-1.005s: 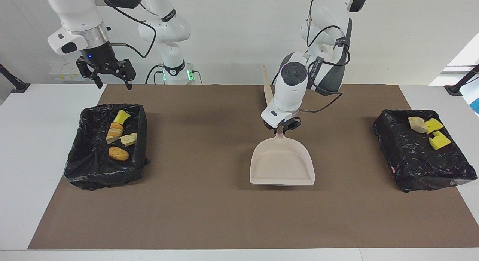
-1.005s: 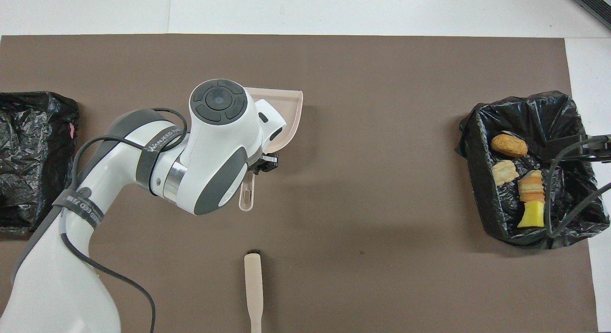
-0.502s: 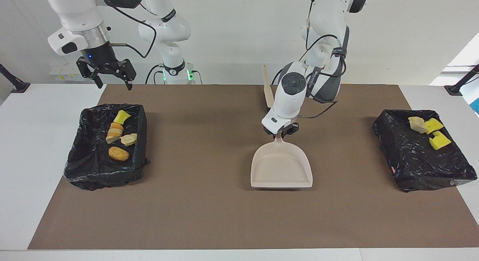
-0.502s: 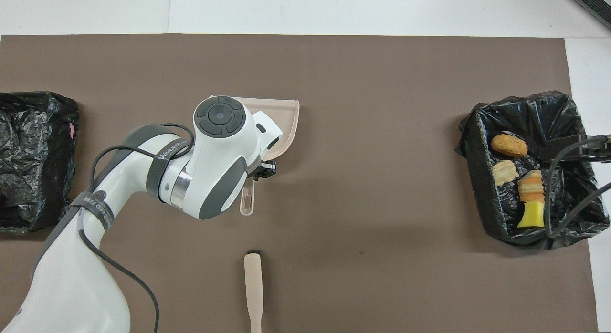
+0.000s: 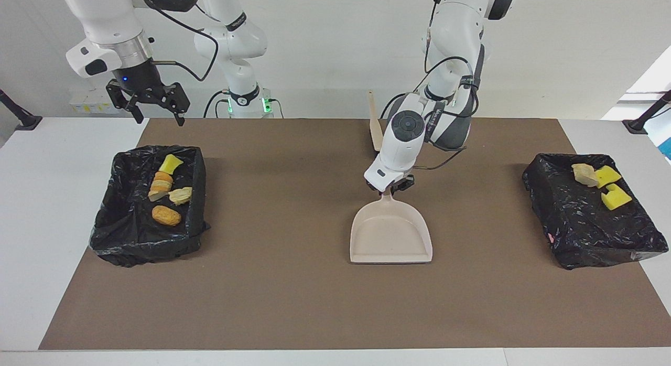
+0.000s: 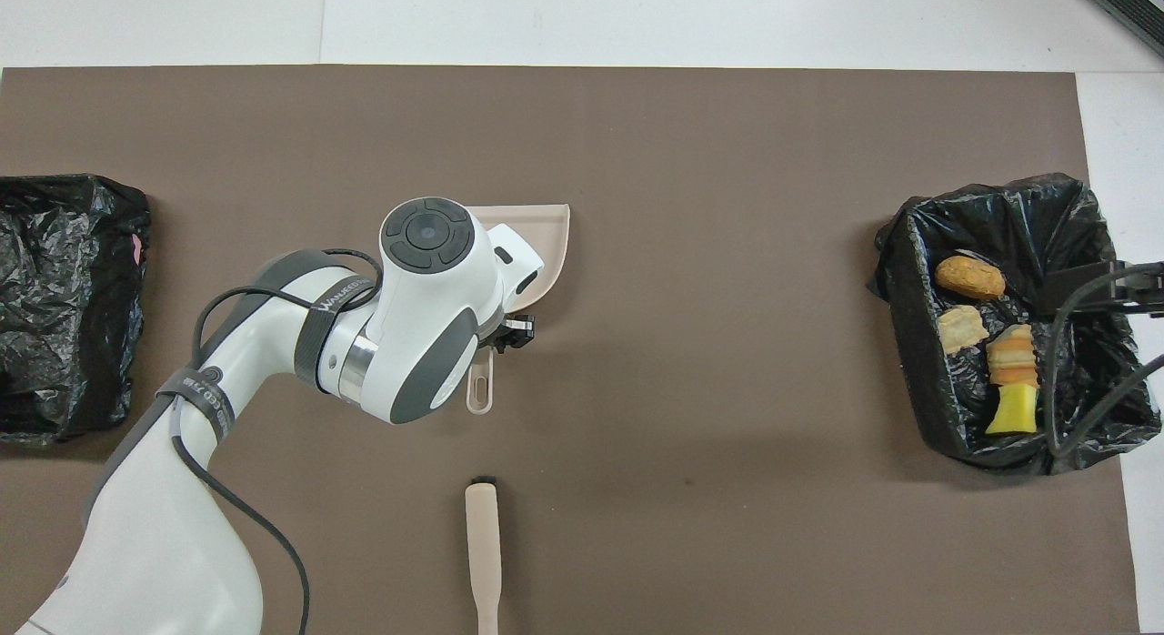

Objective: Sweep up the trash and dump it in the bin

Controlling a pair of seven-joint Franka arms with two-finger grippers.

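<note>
The trash lies in two black-lined bins. Several bread and yellow pieces (image 5: 166,190) (image 6: 987,353) are in the bin (image 5: 120,235) (image 6: 914,344) at the right arm's end. Three pieces (image 5: 603,185) are in the bin (image 5: 587,235) (image 6: 64,326) at the left arm's end. The beige dustpan (image 5: 390,237) (image 6: 546,244) lies flat on the mat's middle. My left gripper (image 5: 390,189) (image 6: 505,335) is at its handle. My right gripper (image 5: 149,106) hangs open and waits in the air, over the bin at the right arm's end.
The beige brush (image 5: 374,127) (image 6: 482,544) lies on the brown mat (image 5: 293,303), nearer to the robots than the dustpan. White table (image 5: 42,198) borders the mat at both ends.
The dustpan has come down flat onto the mat and shifted slightly toward the robots' side. The left arm has drawn back a little with it. The right arm has stayed still.
</note>
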